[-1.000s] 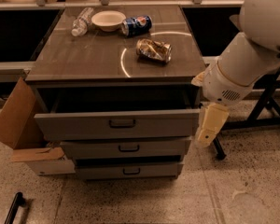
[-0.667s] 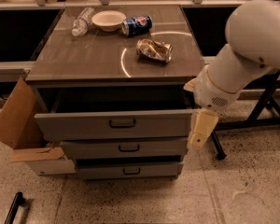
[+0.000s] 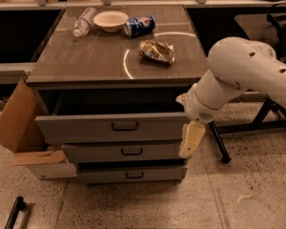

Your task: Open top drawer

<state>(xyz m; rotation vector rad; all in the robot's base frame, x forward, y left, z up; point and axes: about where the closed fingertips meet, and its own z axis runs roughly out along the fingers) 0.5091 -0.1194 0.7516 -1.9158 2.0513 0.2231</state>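
The top drawer [image 3: 86,128] is the tallest of three grey drawers in the cabinet under the table. It stands pulled out, with its dark inside showing above the front panel. Its small dark pull handle [image 3: 125,126] sits at the panel's middle. My gripper [image 3: 191,140] hangs down from the white arm [image 3: 238,75] at the right end of the top drawer's front, level with the gap between the top and middle drawers. It is away from the handle, well to its right.
The middle drawer [image 3: 121,151] and bottom drawer [image 3: 131,174] stick out a little. On the table top [image 3: 76,61] lie a crushed can [image 3: 158,51], a blue can [image 3: 139,26], a white bowl [image 3: 110,20] and a plastic bottle [image 3: 83,22]. A cardboard box [image 3: 19,128] stands at the left.
The arm and gripper have moved left, from beside the cabinet to the right end of the drawer fronts. The top drawer stays pulled out as before.
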